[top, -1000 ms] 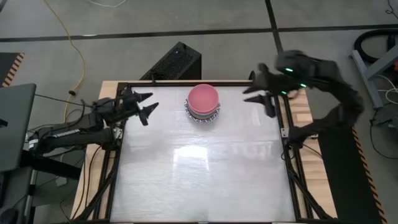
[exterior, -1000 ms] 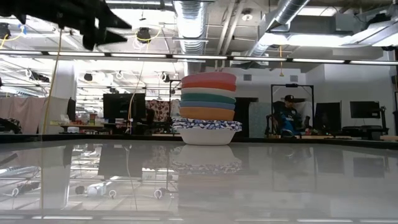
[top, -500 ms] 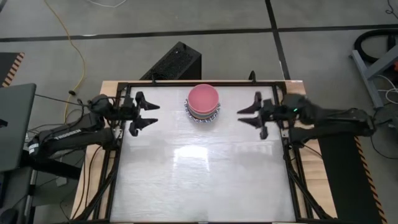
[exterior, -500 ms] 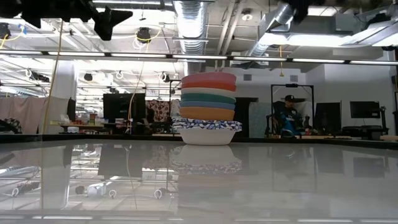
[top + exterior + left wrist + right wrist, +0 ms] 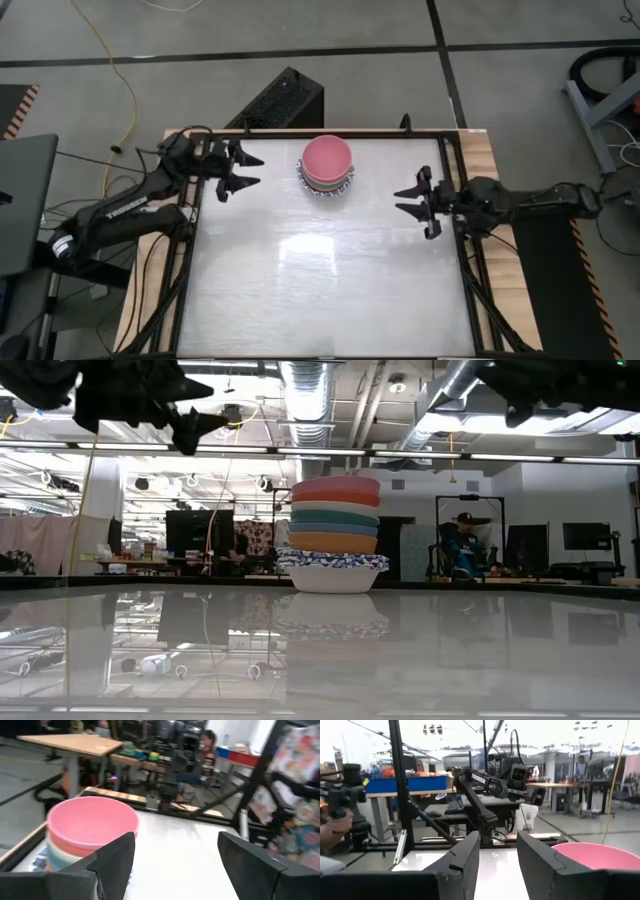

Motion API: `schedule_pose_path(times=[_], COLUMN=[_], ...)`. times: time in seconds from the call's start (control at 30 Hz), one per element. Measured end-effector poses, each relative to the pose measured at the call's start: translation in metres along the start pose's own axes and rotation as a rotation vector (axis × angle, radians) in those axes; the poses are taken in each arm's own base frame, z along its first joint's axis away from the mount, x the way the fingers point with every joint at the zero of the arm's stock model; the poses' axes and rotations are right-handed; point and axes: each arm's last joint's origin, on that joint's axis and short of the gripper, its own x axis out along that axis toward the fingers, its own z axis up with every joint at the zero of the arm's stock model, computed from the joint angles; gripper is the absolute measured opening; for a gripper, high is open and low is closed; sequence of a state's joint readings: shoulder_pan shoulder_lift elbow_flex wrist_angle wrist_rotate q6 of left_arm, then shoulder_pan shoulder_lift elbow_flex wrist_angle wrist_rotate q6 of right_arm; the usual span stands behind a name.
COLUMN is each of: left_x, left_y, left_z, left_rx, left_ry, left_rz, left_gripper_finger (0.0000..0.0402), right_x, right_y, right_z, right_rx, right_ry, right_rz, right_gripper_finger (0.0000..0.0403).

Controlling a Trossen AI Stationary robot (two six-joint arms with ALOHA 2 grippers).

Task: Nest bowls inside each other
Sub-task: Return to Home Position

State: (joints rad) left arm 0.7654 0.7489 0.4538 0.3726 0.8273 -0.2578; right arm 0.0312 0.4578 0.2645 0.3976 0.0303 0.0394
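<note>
While both arms hang back at the sides, the bowls (image 5: 327,167) sit as one nested stack on the tabletop (image 5: 320,280), close to its far edge and about midway across.

Stack, read from the low view, top down:
- pink bowl (image 5: 335,488) uppermost, empty, mouth up
- cream bowl (image 5: 335,508)
- teal bowl (image 5: 335,518)
- blue bowl (image 5: 333,529)
- orange bowl (image 5: 332,543)
- white bowls with blue patterned rims (image 5: 332,565) at the base, resting on the tabletop; how many are nested there cannot be told.

The stack stands upright and level.

Left gripper (image 5: 250,170): over the tabletop's left rim, level with the stack and pointing toward it, well apart from it. Fingers spread wide, nothing between them.

Right gripper (image 5: 402,200): over the right rim, a little nearer the front than the stack, pointing inward. Fingers parted with a narrower gap, holding nothing.

Neither gripper touches a bowl. Beyond the tabletop, a person (image 5: 460,545) sits in the room behind.
</note>
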Motion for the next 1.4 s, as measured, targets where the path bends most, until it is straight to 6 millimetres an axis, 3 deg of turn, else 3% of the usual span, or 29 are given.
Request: schedule_pose_path(times=[0.37,0.5,0.63,0.9,1.0,1.2,1.4], left_x=[0.001,0.000,-0.005,-0.040,-0.050,-0.061,-0.065], left_y=[0.023,0.026,0.022,-0.009,-0.018,-0.038,-0.037], left_z=[-0.005,-0.005,-0.019,-0.056,-0.067,-0.062,-0.072], left_rx=[-0.004,-0.010,-0.016,-0.021,-0.040,-0.023,-0.066], left_ry=[0.025,0.021,-0.006,-0.245,-0.250,-0.235,-0.298], left_rz=[-0.038,-0.035,-0.045,-0.028,-0.075,-0.202,0.011], left_gripper_finger=[0.0274,0.0274,0.0274,0.0274,0.0274,0.0274,0.0274], right_x=[-0.057,-0.056,-0.057,-0.057,-0.057,-0.057,-0.057], right_y=[-0.006,-0.006,-0.007,-0.007,-0.007,-0.007,-0.007], right_z=[0.014,0.016,0.007,0.002,0.001,0.000,-0.001], right_rx=[-0.021,-0.044,-0.035,-0.025,-0.029,-0.024,0.021], right_ry=[-0.146,-0.116,-0.052,-0.018,-0.013,-0.005,0.007], right_rz=[-0.078,-0.087,-0.103,-0.111,-0.111,-0.104,-0.104], right_gripper_finger=[0.0152,0.0152,0.0152,0.0152,0.0152,0.0152,0.0152])
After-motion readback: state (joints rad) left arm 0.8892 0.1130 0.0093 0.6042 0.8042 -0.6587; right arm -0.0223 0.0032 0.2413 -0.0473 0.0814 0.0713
